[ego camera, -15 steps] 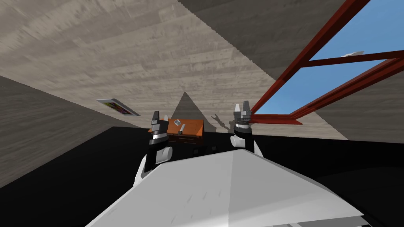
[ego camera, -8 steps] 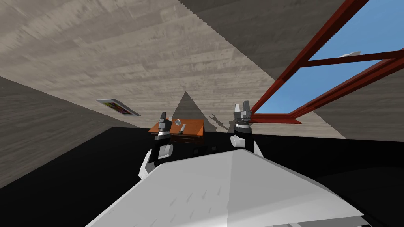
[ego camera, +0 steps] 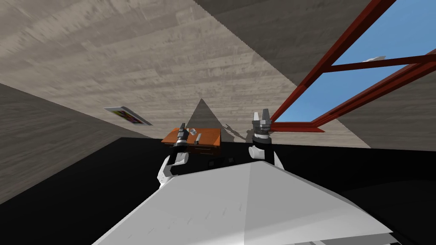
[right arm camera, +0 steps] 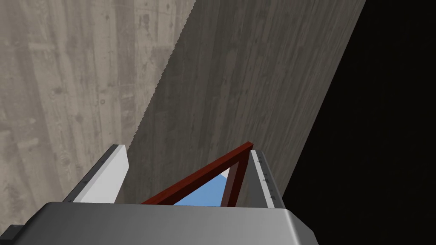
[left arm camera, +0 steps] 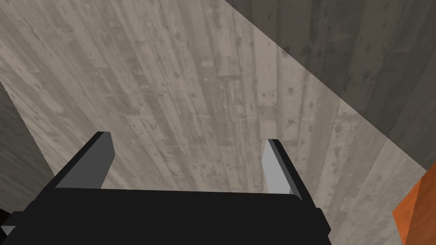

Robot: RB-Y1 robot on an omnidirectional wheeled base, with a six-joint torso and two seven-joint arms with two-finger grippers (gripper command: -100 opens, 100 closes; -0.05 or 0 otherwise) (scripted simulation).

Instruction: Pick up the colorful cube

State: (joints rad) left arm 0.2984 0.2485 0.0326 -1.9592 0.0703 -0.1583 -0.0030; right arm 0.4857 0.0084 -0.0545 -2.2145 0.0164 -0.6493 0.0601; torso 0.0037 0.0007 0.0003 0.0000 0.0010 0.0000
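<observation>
Hovering at orange table (ego camera: pixel 210 135) beside pale round thing (ego camera: pixel 191 131): left gripper (ego camera: pixel 182 126)

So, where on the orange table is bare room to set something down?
The orange table's right end, between the pale stick and the right edge, looks bare. The middle is crowded: a small round thing, the stick, and the left tool close by.
</observation>
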